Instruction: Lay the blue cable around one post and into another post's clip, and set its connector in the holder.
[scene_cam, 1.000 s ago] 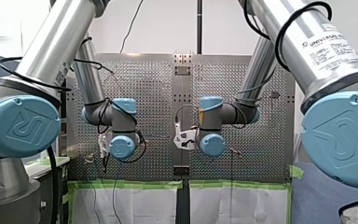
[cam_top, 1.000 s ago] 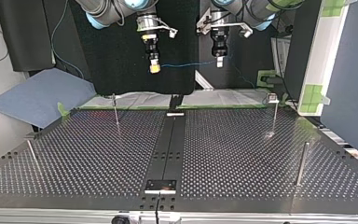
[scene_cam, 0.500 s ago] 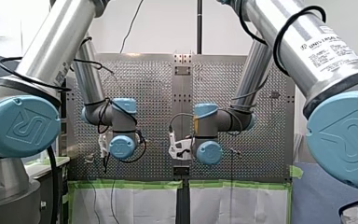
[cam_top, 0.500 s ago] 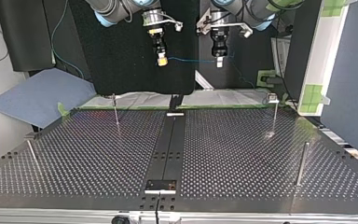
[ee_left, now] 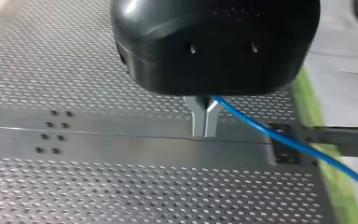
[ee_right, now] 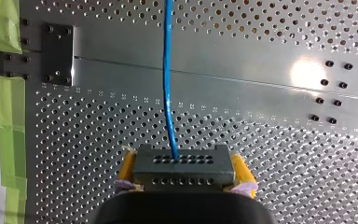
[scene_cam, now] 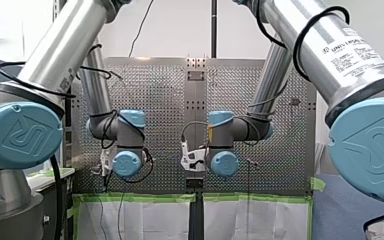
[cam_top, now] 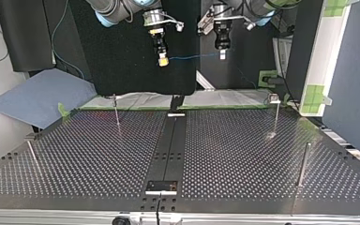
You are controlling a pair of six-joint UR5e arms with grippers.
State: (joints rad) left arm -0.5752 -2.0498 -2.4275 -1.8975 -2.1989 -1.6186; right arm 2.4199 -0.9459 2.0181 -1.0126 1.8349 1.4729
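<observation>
In the right wrist view my right gripper (ee_right: 183, 161) has its yellow pads (ee_right: 127, 167) shut on a dark grey connector (ee_right: 182, 173). The blue cable (ee_right: 168, 79) runs straight ahead out of it. My left gripper (ee_left: 205, 130) has its metal fingers shut on the same cable (ee_left: 289, 142), which trails off to one side. In the top view both grippers hang high over the table's far edge, my right gripper (cam_top: 163, 59) at the left and my left gripper (cam_top: 221, 54) at the right. The cable (cam_top: 193, 56) is stretched between them.
Thin posts stand on the perforated table (cam_top: 93, 159): one far left (cam_top: 116, 110), one far right with a clip on top (cam_top: 275, 99), one near right (cam_top: 303, 164), one near left (cam_top: 32, 153). A small bracket (cam_top: 161, 187) sits on the central strip near the front edge.
My right gripper moved toward the top view's right with the connector, then stopped. My left gripper has drawn back a little, away from the table.
</observation>
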